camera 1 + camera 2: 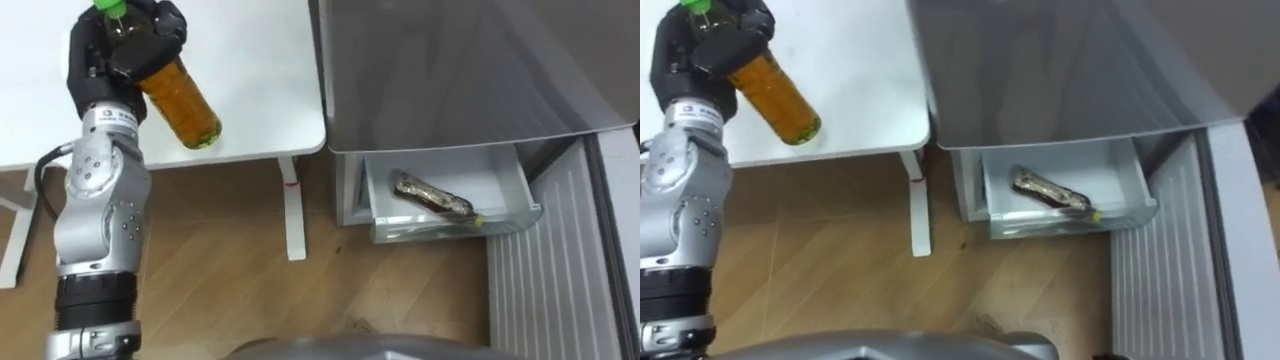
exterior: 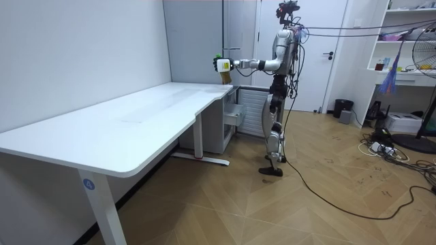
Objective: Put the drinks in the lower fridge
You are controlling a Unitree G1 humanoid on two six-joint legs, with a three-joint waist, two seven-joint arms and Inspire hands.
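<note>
My left hand (image 1: 115,50) is shut on an amber drink bottle (image 1: 185,105) with a green cap (image 1: 108,6), gripping it near the neck. The bottle tilts, its base pointing down over the white table (image 1: 260,60) near the table's right corner. In the room view I stand by the table's far end, left arm stretched out with the hand (image 2: 223,65) and the bottle (image 2: 227,76) held above the tabletop. To my right stands the grey fridge (image 1: 450,70). Its lower drawer (image 1: 520,185) is pulled out, with a dark wrapped item (image 1: 430,195) lying inside.
The table's white leg (image 1: 293,215) stands on the wooden floor between table and fridge. A ribbed grey panel (image 1: 550,270) runs along the drawer's right. In the room view a shelf unit (image 2: 409,41) and a door (image 2: 327,47) are behind me.
</note>
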